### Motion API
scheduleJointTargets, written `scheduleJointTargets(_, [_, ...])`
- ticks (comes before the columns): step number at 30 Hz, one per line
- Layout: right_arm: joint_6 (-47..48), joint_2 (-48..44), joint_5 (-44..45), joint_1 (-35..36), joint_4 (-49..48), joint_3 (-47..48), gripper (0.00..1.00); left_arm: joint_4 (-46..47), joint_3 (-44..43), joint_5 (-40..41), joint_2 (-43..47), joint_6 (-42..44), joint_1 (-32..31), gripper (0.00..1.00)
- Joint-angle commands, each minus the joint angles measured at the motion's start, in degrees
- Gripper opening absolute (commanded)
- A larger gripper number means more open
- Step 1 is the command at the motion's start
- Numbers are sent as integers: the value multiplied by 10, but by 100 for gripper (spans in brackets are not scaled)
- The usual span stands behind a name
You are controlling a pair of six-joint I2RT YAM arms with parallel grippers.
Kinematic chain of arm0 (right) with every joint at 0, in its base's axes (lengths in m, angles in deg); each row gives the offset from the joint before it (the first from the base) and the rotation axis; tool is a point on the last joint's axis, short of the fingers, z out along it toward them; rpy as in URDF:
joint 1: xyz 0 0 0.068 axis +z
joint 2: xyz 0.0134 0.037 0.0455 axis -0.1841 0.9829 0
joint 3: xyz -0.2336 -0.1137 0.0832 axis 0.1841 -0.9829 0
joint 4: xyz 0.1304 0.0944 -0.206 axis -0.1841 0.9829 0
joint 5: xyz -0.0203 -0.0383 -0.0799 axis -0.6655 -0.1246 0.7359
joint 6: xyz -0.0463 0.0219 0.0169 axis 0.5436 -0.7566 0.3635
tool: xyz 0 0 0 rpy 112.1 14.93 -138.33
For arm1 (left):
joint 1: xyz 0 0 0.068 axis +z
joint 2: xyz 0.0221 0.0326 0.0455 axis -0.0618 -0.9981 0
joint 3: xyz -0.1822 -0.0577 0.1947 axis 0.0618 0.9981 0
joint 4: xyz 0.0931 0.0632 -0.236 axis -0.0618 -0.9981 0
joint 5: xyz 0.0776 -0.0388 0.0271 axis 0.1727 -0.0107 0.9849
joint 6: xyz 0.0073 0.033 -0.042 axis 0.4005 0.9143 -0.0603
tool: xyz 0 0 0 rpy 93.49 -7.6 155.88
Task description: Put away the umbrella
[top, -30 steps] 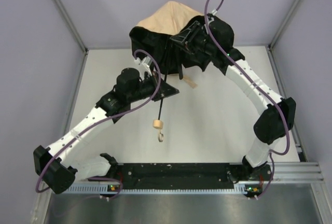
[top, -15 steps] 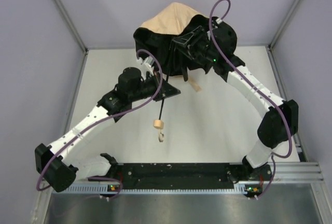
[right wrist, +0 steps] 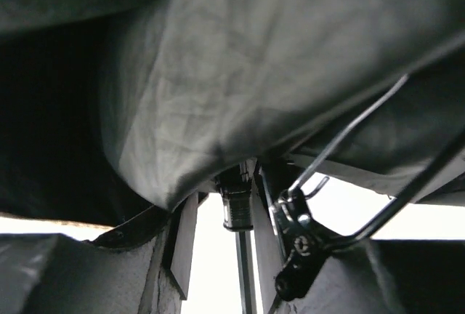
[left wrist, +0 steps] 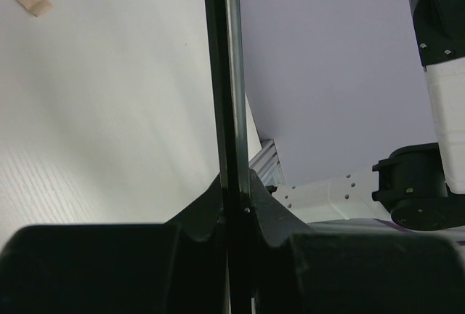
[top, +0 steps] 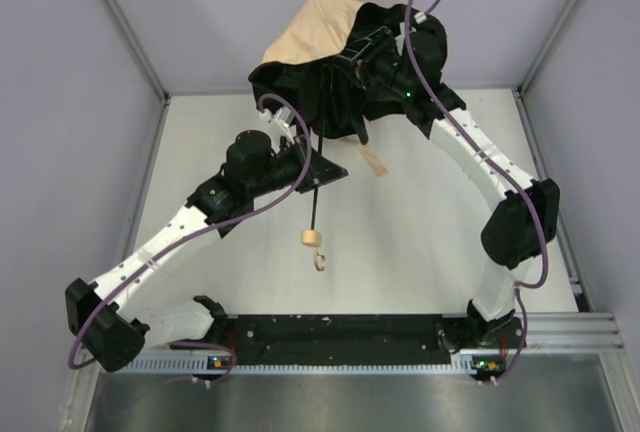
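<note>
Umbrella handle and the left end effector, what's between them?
Only the thin black shaft of the umbrella runs from the left end effector down to the handle; nothing else, as the top external view shows.

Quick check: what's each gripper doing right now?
Left gripper: shut on the umbrella, by its black shaft.
Right gripper: open, jaws straddling that shaft under the canopy, gap showing.

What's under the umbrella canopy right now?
Under the canopy, the right wrist view shows dark lining, metal ribs and the shaft's slider inside the right tool. From above, the canopy hides the slider.
</note>
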Motion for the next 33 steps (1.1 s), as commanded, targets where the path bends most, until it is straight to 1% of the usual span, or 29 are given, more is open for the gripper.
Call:
scheduleJointTargets(1, [7,33,-24,-2,-12,64,32,65,-29,-30,26,37,-12,0])
scheduleJointTargets(4, [34,14,-19,3,3,50,32,63,-37,-30,25,41,-13,0])
scheduleJointTargets(6, [25,6,-25,5,-18,31,36,60,-43,-31,22,44,-13,0])
scheduleJointTargets(10, [33,-6,-39,15,-25,6,36,65,-47,-39,19,43,-12,0])
scheduleJointTargets(14, [17,-45,-23,17,-72,-74,37,71,-52,-44,13,38,-12,0])
scheduleJointTargets(15, [14,-47,-20,16,-76,-84,38,78,-50,-46,14,34,-12,0])
scheduleJointTargets(16, [14,-47,-22,14,-84,-86,39,78,-52,-47,12,31,-12,0])
scheduleJointTargets(19, [8,-20,-52,14,-87,-52,39,82,-44,-53,13,27,-14,0])
scheduleJointTargets(22, [25,-22,-42,15,-65,-30,42,82,-37,-60,12,23,-13,0])
scheduleJointTargets(25, [7,-5,-45,8,-81,-22,43,82,-29,-60,18,22,-13,0])
scheduleJointTargets(28, [11,20,-46,8,-75,20,38,73,-25,-61,23,27,-13,0])
scheduleJointTargets(32, [10,61,-58,8,-61,85,16,59,-29,-60,23,34,-13,0])
scheduleJointTargets(33, [13,66,-63,8,-52,101,9,53,-31,-60,23,35,-13,0])
